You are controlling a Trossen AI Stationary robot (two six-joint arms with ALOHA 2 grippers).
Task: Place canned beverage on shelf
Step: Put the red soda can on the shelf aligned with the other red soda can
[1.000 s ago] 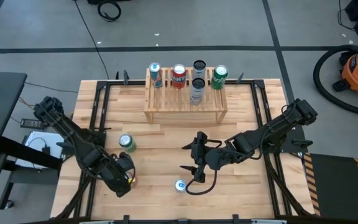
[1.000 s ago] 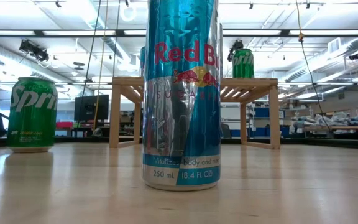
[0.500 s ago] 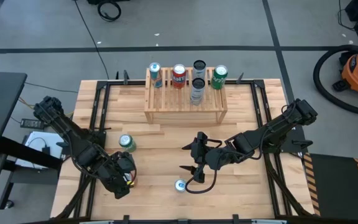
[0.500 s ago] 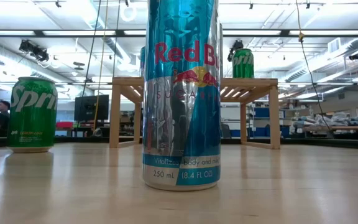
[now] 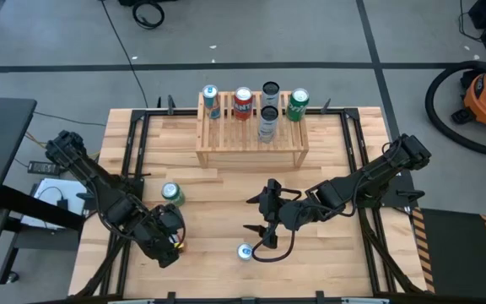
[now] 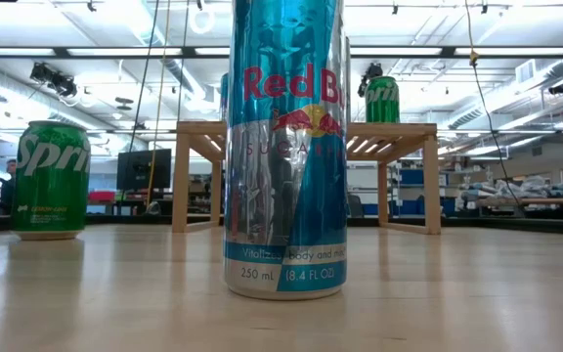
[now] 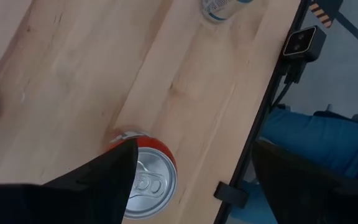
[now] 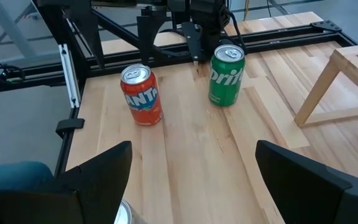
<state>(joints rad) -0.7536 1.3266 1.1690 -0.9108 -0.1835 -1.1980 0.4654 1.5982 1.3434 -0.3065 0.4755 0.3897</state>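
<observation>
Overhead, a wooden table point(image 5: 218, 190) is seen with a dark robot arm at each side. The shelf point(image 5: 251, 135), a light slatted wooden rack with a single flat top, stands at the far edge of the table. On it five cans are set upright: a blue can point(image 5: 211, 101), a red can point(image 5: 242, 103), two dark cans point(image 5: 268, 110) and a green can point(image 5: 298, 104).

Three more cans are left on the table top. A green Sprite can point(image 5: 171, 194) stands on the left half, well apart from the shelf. An orange Fanta can point(image 8: 141, 94) stands near the front left corner, just beside the left gripper point(image 5: 169, 245). From the left wrist view this can's silver lid point(image 7: 145, 183) is seen beside one of the two spread fingers, and nothing is held between them.

A slim blue-and-silver Red Bull can point(image 5: 245, 251) stands near the front edge, close to the low camera. The right gripper point(image 5: 264, 215) is held above the middle of the table, just behind this can, with its fingers spread and empty.
</observation>
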